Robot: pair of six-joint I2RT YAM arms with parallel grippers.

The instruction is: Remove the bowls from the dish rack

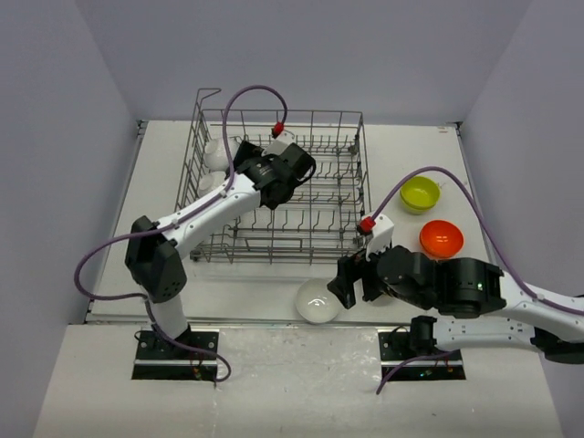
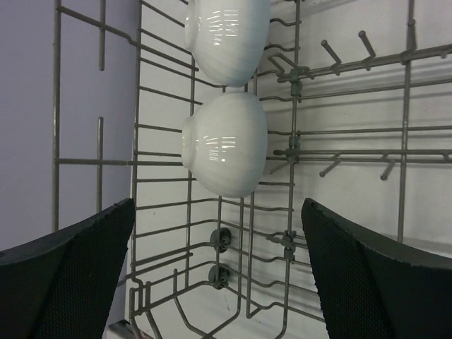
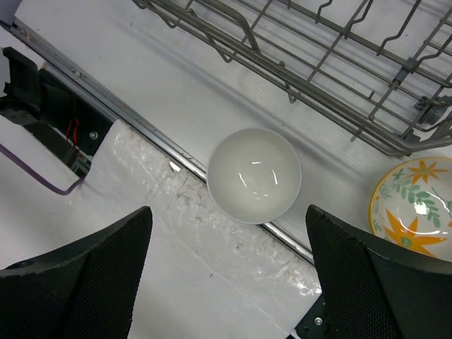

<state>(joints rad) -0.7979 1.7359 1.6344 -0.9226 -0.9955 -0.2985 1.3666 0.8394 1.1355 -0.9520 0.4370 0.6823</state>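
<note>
The grey wire dish rack (image 1: pixel 363 173) stands at the back middle of the table. Two white bowls (image 2: pixel 227 35) (image 2: pixel 226 145) stand on edge at its left end. My left gripper (image 1: pixel 237 169) is inside the rack, open and facing them, with nothing between its fingers (image 2: pixel 85 254). A third white bowl (image 1: pixel 318 301) sits upright at the table's near edge. My right gripper (image 1: pixel 345 283) hangs open just above and beside it. In the right wrist view this bowl (image 3: pixel 254 175) lies free between the spread fingers (image 3: pixel 374 268).
A yellow-green bowl (image 1: pixel 420 193) and an orange bowl (image 1: pixel 441 239) sit on the table right of the rack. A floral cream bowl (image 3: pixel 413 205) rests near the rack's front right corner. A metal strip (image 3: pixel 141 127) marks the table's near edge.
</note>
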